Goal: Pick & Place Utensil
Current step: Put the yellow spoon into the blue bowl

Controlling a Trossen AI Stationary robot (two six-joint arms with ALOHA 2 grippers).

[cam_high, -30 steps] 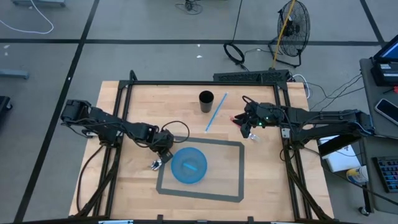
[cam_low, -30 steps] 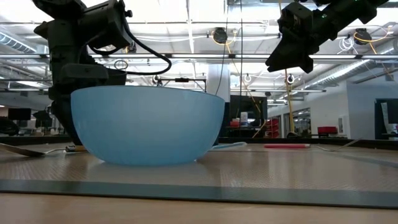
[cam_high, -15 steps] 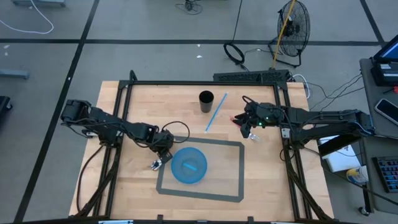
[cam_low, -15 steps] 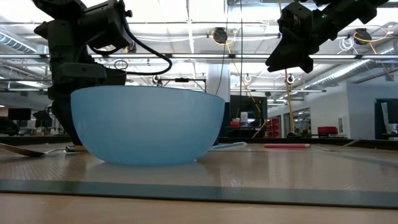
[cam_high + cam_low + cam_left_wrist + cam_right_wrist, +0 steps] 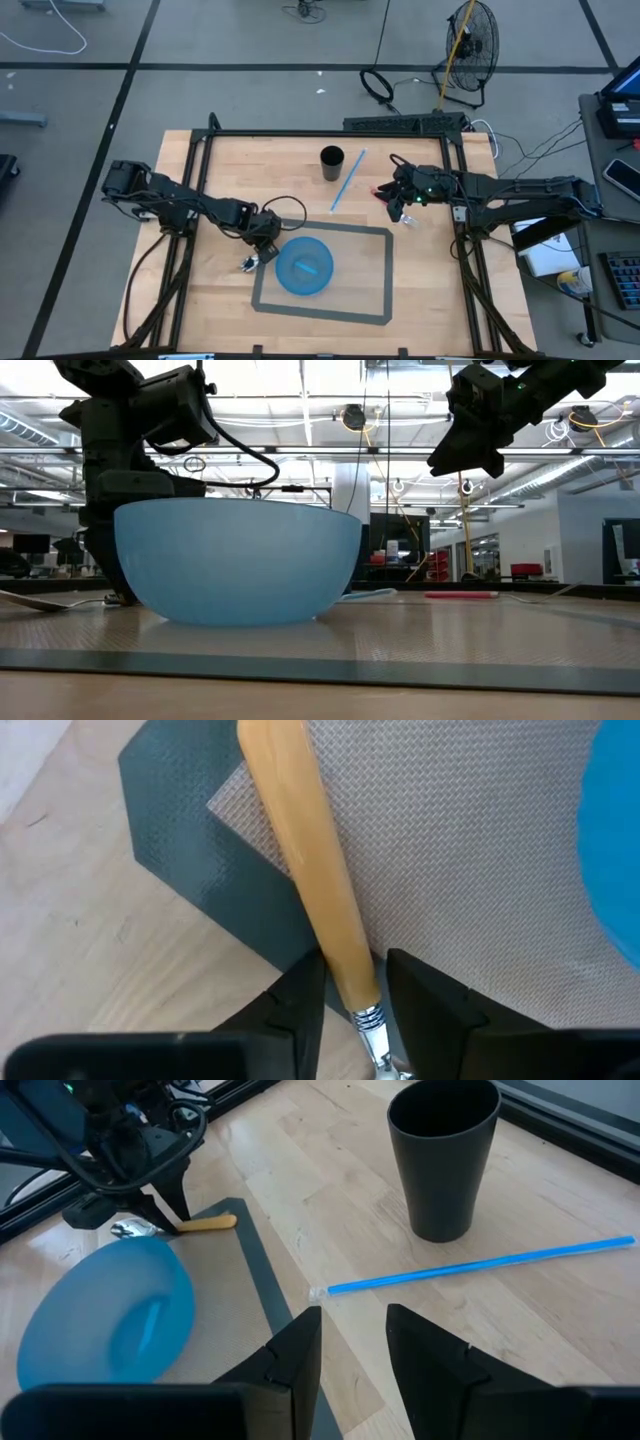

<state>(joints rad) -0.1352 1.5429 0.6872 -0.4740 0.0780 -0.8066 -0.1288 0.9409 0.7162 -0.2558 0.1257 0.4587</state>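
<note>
A spoon with a light wooden handle [image 5: 310, 870] and a metal bowl [image 5: 247, 264] lies flat on the grey mat [image 5: 370, 270], just left of the blue bowl [image 5: 303, 266]. It also shows in the right wrist view [image 5: 205, 1223]. My left gripper [image 5: 352, 982] stands over the spoon, pointing down, part open around its handle. My right gripper [image 5: 353, 1325] hangs above the table's right part [image 5: 398, 205], fingers a little apart and empty. My left gripper straddles the wooden handle at its end by the metal neck [image 5: 355, 982], one finger [image 5: 300, 1000] on each side. The fingers come from above and lie across the handle. The spoon lies flat on the mat's corner.
A black cup [image 5: 331, 162] stands at the far middle, with a blue straw [image 5: 348, 180] lying beside it on the wood. A red stick [image 5: 460, 595] lies on the table under the right arm. The blue bowl sits right beside the spoon.
My left arm has come down slightly, its gripper staying over the spoon. The spoon lies where it was.
</note>
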